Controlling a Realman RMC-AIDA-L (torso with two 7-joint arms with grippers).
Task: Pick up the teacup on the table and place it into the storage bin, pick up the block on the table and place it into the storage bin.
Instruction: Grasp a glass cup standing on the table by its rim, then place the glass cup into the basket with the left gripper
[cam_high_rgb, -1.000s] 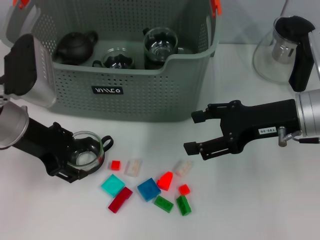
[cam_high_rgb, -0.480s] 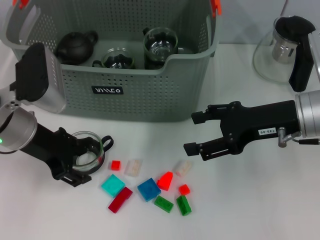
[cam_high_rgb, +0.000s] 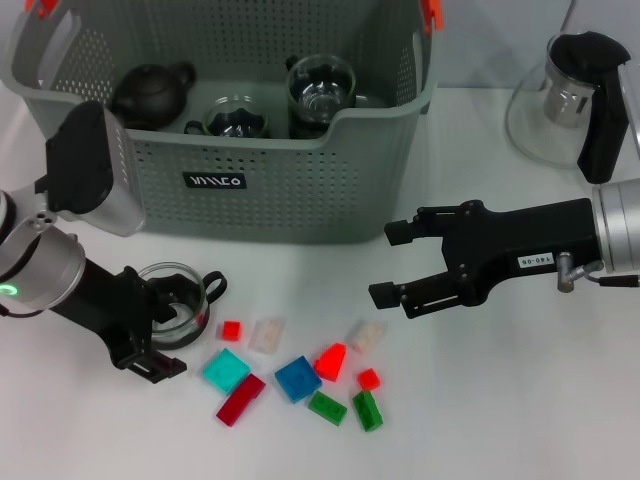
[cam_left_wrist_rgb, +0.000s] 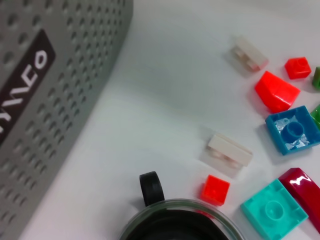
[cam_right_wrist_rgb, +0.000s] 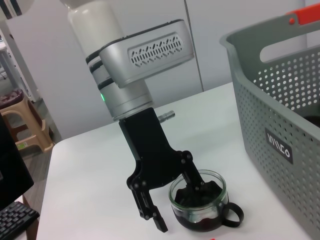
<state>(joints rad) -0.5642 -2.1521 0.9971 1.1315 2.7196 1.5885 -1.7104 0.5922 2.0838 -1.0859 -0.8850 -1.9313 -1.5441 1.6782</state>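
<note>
The teacup (cam_high_rgb: 172, 303), clear glass with a black handle, stands on the white table in front of the storage bin (cam_high_rgb: 330, 135). My left gripper (cam_high_rgb: 160, 338) is open and straddles the cup's wall, one finger inside the cup and the other outside on the near side; the right wrist view shows the same left gripper (cam_right_wrist_rgb: 177, 207) and teacup (cam_right_wrist_rgb: 200, 197). Several small blocks lie right of the cup, among them a blue block (cam_high_rgb: 297, 378) and a red sloped block (cam_high_rgb: 331, 361). My right gripper (cam_high_rgb: 387, 265) hangs open above the table, right of the blocks.
The bin holds a black teapot (cam_high_rgb: 150, 92) and two glass cups (cam_high_rgb: 320, 85). A glass pitcher with a black handle (cam_high_rgb: 565, 95) stands at the back right. The left wrist view shows the bin wall (cam_left_wrist_rgb: 50, 100), the cup rim (cam_left_wrist_rgb: 175, 220) and nearby blocks.
My left arm has moved down around the cup, which stayed in place. The right arm has not moved.
</note>
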